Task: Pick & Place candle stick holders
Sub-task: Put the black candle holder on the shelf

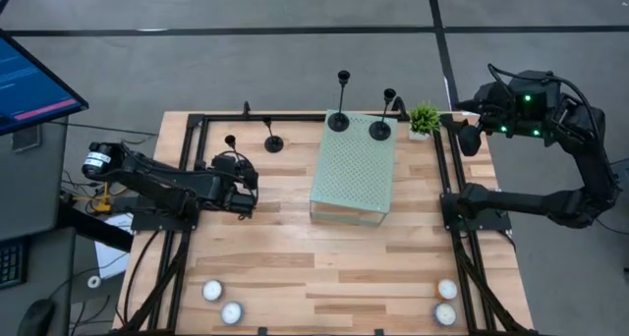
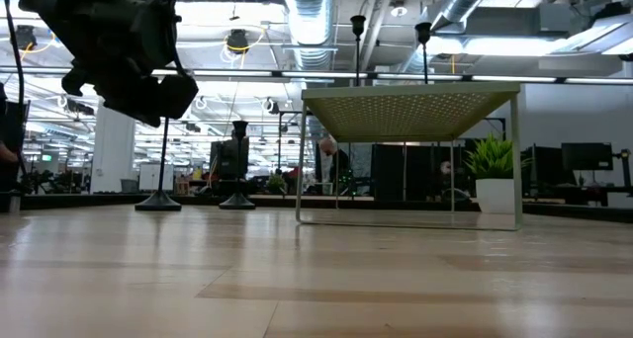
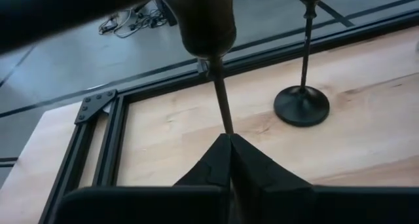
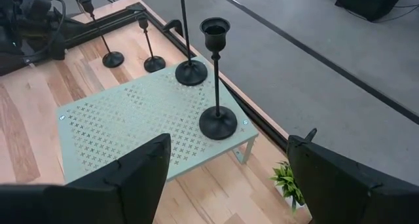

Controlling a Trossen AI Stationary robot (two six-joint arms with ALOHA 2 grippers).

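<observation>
Four black candle stick holders show. Two stand by their disc bases on the pale green perforated stand (image 1: 354, 169): one at its far left (image 1: 339, 120), one at its far right (image 1: 379, 130). A short one (image 1: 273, 143) stands on the table left of the stand. My left gripper (image 3: 230, 137) is shut on the fourth holder (image 1: 232, 141), left of the short one. My right gripper (image 4: 226, 178) is open and empty, high beyond the table's far right corner (image 1: 470, 132). My left gripper pinches the holder's thin stem (image 3: 224, 116), below the top cup (image 3: 200, 21), between its two fingertips. The fingers come from the table's left and lie across the stem. The holder is upright; its disc base (image 2: 158, 203) sits level with the short holder's base (image 2: 237, 201).
A small green potted plant (image 1: 425, 118) stands at the far right by the stand. White tealights lie near the front: two at the left (image 1: 211, 291) (image 1: 232, 312), two at the right (image 1: 447, 289) (image 1: 445, 314). A black frame rail (image 1: 295, 117) runs along the far edge.
</observation>
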